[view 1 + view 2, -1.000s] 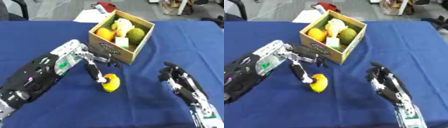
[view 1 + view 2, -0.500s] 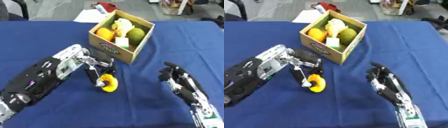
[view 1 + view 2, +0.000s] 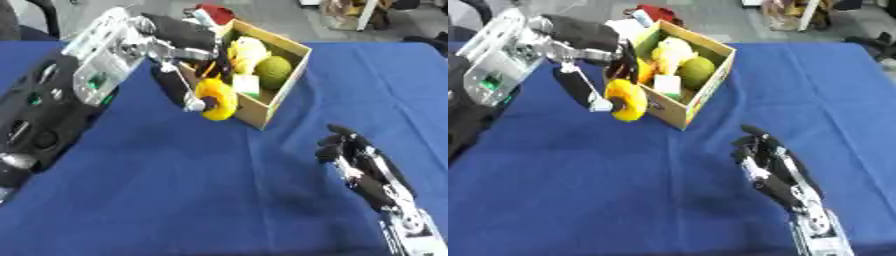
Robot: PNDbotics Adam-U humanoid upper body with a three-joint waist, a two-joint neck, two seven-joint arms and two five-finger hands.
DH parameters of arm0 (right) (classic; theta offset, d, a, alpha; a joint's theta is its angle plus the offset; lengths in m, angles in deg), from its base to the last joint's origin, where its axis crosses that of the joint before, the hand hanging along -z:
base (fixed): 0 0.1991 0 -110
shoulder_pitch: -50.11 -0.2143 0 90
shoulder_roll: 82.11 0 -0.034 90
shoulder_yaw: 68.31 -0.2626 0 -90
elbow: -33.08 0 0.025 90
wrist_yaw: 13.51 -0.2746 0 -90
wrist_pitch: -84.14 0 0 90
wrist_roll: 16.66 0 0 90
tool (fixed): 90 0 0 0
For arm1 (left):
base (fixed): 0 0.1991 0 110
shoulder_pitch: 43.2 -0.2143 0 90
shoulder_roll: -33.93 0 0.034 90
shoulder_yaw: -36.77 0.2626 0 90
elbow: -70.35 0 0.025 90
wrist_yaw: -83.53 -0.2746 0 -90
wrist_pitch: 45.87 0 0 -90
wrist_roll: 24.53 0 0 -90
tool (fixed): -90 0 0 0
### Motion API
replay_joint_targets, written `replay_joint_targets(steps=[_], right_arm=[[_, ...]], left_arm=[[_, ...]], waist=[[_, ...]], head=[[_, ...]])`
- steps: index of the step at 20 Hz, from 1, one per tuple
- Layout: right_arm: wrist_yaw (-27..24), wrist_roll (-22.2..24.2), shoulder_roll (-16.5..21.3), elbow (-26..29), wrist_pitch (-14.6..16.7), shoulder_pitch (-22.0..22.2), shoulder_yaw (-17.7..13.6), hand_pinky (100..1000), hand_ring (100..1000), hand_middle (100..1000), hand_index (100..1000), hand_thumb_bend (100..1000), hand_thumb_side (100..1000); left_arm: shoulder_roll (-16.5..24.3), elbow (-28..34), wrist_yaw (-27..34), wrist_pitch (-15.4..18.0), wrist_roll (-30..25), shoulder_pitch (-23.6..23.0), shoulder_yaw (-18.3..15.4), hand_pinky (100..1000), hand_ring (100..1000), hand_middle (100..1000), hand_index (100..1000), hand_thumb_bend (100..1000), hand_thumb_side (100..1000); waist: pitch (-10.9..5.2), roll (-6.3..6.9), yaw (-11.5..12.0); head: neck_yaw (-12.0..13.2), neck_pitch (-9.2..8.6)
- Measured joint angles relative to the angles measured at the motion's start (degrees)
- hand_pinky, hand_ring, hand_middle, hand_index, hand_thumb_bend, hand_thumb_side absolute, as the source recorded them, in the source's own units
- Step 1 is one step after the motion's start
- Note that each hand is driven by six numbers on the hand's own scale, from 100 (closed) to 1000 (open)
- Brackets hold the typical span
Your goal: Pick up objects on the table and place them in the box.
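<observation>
— Left hand (image 3: 179,47) has its fingers pinched on the yellow fruit (image 3: 216,98), up off the blue surface (image 3: 201,185), right at the near wall of the box (image 3: 280,95).

— Looks lemon-like to me: light, stiff, smooth skin, so likely a bit slippery. Pinching across its middle seems the safest hold.

— Box sits toward the surface's far edge, already holding a green fruit (image 3: 273,71) and pale yellow ones (image 3: 248,50).

— Right hand (image 3: 363,162) lies idle near the surface's right edge, fingers relaxed, holding nothing.
</observation>
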Motion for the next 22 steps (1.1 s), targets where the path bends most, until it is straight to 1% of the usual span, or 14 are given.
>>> replay_joint_targets(steps=[4, 7, 9, 10, 11, 12, 13, 14, 15, 17, 19, 20, 21, 22], right_arm=[[0.0, 0.19, -0.06, -0.02, 0.03, 0.05, 0.1, 638, 645, 659, 892, 100, 410], [-0.02, 0.38, -0.16, -0.03, -0.09, 0.1, 0.4, 638, 645, 659, 892, 100, 414], [-0.03, 0.53, -0.42, -0.03, -0.06, 0.11, 0.57, 638, 645, 659, 892, 100, 415], [-0.05, 0.62, -0.53, -0.03, -0.07, 0.11, 0.72, 638, 645, 659, 892, 100, 415], [-0.09, 0.7, -0.54, -0.03, -0.07, 0.11, 0.74, 638, 645, 659, 892, 100, 415], [-0.12, 0.75, -0.55, -0.03, -0.08, 0.11, 0.75, 638, 645, 659, 892, 100, 416], [-0.14, 0.77, -0.55, -0.03, -0.1, 0.11, 0.75, 638, 645, 659, 892, 100, 416], [-0.17, 0.8, -0.56, -0.03, -0.12, 0.11, 0.75, 638, 645, 659, 892, 100, 417], [-0.18, 0.82, -0.56, -0.03, -0.15, 0.11, 0.75, 638, 645, 659, 892, 100, 416], [-0.2, 0.83, -0.56, -0.03, -0.15, 0.11, 0.74, 638, 645, 659, 892, 100, 416], [-0.2, 0.81, -0.56, -0.03, -0.16, 0.11, 0.7, 638, 645, 659, 892, 100, 415], [-0.2, 0.76, -0.55, -0.03, -0.19, 0.11, 0.68, 638, 645, 659, 892, 100, 417], [-0.2, 0.69, -0.55, -0.03, -0.23, 0.12, 0.64, 638, 645, 659, 892, 100, 417], [-0.2, 0.6, -0.54, -0.03, -0.22, 0.12, 0.58, 638, 645, 659, 892, 100, 417]], left_arm=[[-7.36, -13.01, -16.73, -1.14, 11.85, 2.04, -4.99, 655, 532, 523, 731, 270, 249], [-11.46, -21.22, -27.15, -4.67, 22.92, 2.85, -9.36, 675, 541, 518, 738, 202, 220], [-13.22, -25.45, -31.92, -7.83, 29.99, 3.06, -11.85, 712, 605, 582, 792, 195, 217], [-13.83, -27.26, -33.66, -9.29, 33.13, 3.07, -12.82, 740, 664, 651, 839, 202, 220], [-14.26, -28.78, -34.87, -10.53, 35.83, 3.09, -13.6, 740, 664, 651, 839, 202, 220], [-14.51, -30.16, -35.78, -11.51, 37.98, 3.09, -14.18, 781, 741, 758, 919, 298, 237], [-14.64, -31.34, -36.43, -12.21, 39.38, 3.09, -14.59, 798, 767, 802, 951, 350, 247], [-14.67, -32.32, -36.81, -12.66, 40.12, 3.09, -14.9, 804, 775, 818, 962, 359, 261], [-14.67, -33.04, -36.91, -12.91, 40.34, 3.09, -15.14, 825, 801, 870, 992, 333, 495], [-14.53, -33.53, -36.54, -12.88, 39.95, 3.06, -15.41, 844, 825, 907, 999, 336, 590], [-13.83, -32.97, -34.98, -12.07, 38.86, 2.93, -15.41, 849, 830, 918, 998, 305, 613], [-13.06, -31.92, -33.48, -11.51, 38.29, 2.71, -15.41, 840, 815, 900, 990, 246, 618], [-12.06, -30.42, -31.58, -11.02, 37.9, 2.47, -15.41, 834, 804, 883, 983, 217, 613], [-10.87, -28.64, -29.05, -10.61, 37.69, 2.1, -15.41, 819, 776, 834, 965, 171, 592]], waist=[[0.0, -0.02, -0.85], [0.0, -0.02, -1.57], [0.0, -0.02, -1.93], [0.0, -0.02, -2.03], [0.0, -0.02, -2.06], [0.0, -0.02, -2.08], [0.0, -0.02, -2.08], [0.0, -0.02, -2.08], [0.0, -0.02, -2.08], [0.0, -0.02, -1.99], [0.0, -0.02, -1.64], [0.0, 0.0, -1.31], [0.0, 0.0, -0.98], [0.0, 0.0, -0.66]], head=[[0.75, 0.0], [1.41, -0.01], [1.73, -0.01], [1.86, -0.02], [1.91, -0.03], [1.94, -0.04], [1.97, -0.05], [1.98, -0.05], [1.98, -0.05], [1.91, -0.06], [1.76, -0.06], [1.6, -0.06], [1.39, -0.06], [1.26, -0.06]])
